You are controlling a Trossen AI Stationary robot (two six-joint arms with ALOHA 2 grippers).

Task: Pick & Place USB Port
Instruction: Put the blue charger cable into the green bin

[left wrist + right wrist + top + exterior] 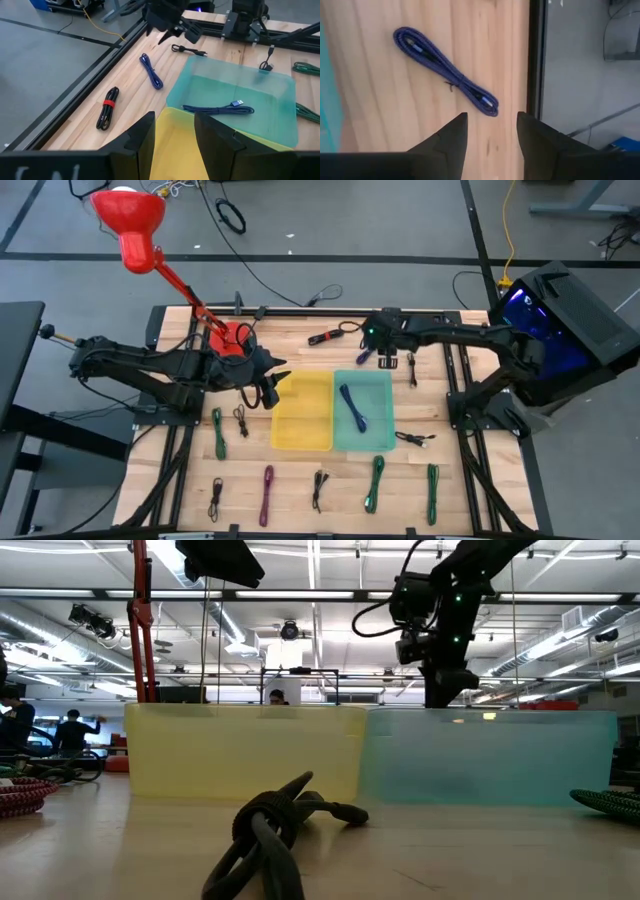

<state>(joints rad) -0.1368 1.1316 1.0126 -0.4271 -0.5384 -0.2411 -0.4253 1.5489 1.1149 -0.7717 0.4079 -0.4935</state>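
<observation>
A bundled blue USB cable (445,70) lies flat on the wood near the table's far edge (362,358). My right gripper (491,117) hovers open above it, its fingers short of the cable's end (366,350). My left gripper (174,117) is open and empty over the left rim of the yellow bin (303,412), seen from above (278,383). Beside the yellow bin stands the teal bin (380,435), with another blue cable (220,108) lying loose on its floor.
Several bundled cables lie around the bins: green (219,432) (375,480) (432,478), purple (267,492), black (241,420) (415,438), and one with a red tie (325,337). A red lamp (130,220) is clamped at the far left. A black cable (275,830) lies near the front edge.
</observation>
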